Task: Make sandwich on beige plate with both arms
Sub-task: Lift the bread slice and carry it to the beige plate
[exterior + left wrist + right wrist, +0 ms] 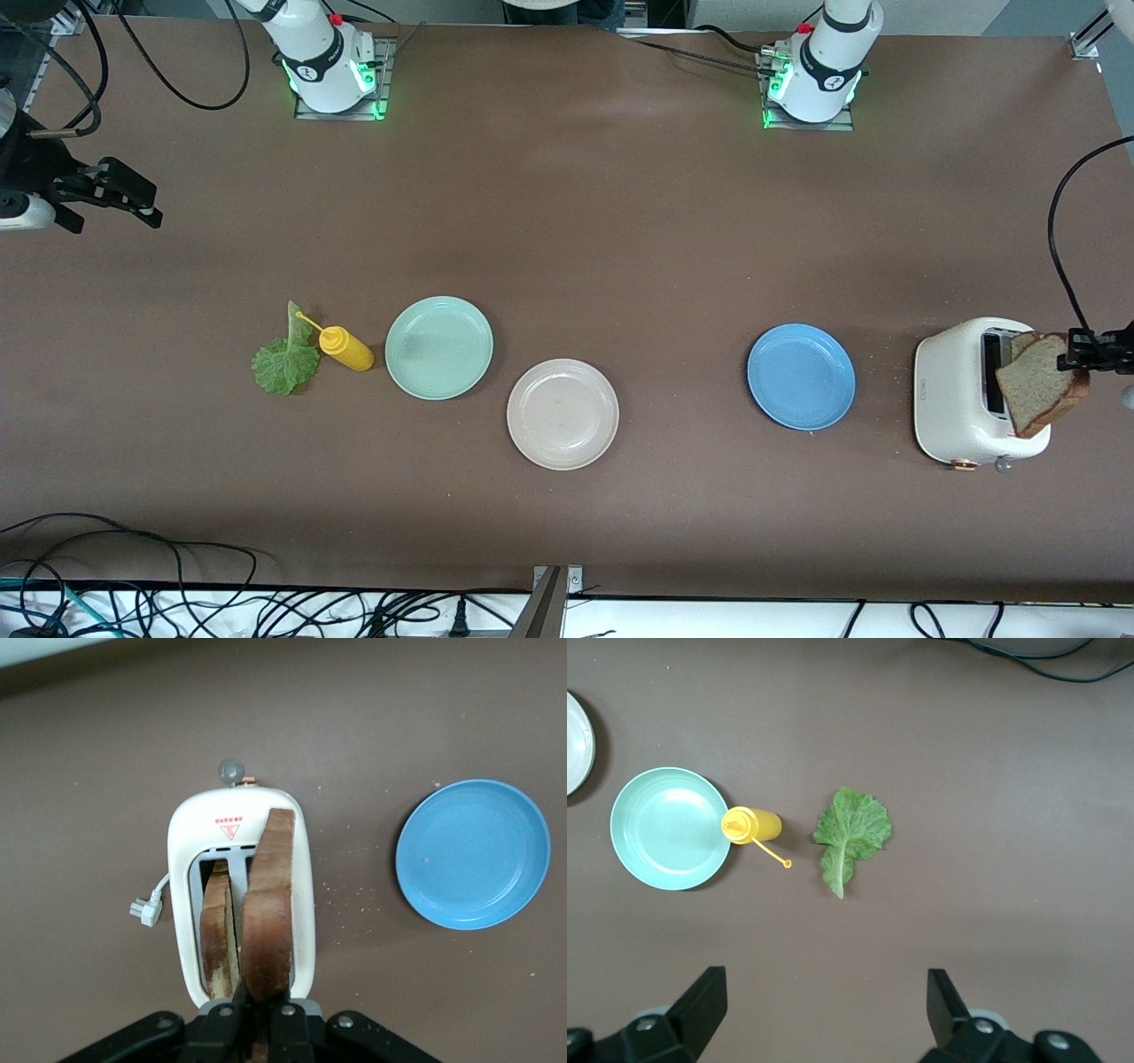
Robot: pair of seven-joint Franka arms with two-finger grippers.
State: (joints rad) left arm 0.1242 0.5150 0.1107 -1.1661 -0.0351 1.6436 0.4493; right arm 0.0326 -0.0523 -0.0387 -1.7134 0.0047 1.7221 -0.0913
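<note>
Front view first: the left gripper (1074, 351) is clamped tight on a brown bread slice (1038, 383), holding it tilted over the white toaster (961, 416) at the left arm's end of the table. Left wrist view shows the fingers (285, 1020) pinching the slice's crust edge, the slice rising out of one slot, and a second bread slice (217, 930) sitting down in the other slot. On the toaster's top there's a small red warning triangle with red writing (229, 829), too small to read. The toaster's plug (144, 911) lies loose on the table.

Over at the right arm's end, the right gripper (108, 197) waits in the air, jaws spread wide, holding nothing. The lettuce leaf (285, 360) lies flat beside a yellow squeeze bottle (345, 348), which is just beside the mint-green plate (438, 347). The beige plate (563, 414) sits bare, nearer the front camera, between the mint-green plate and the blue plate (801, 377).
</note>
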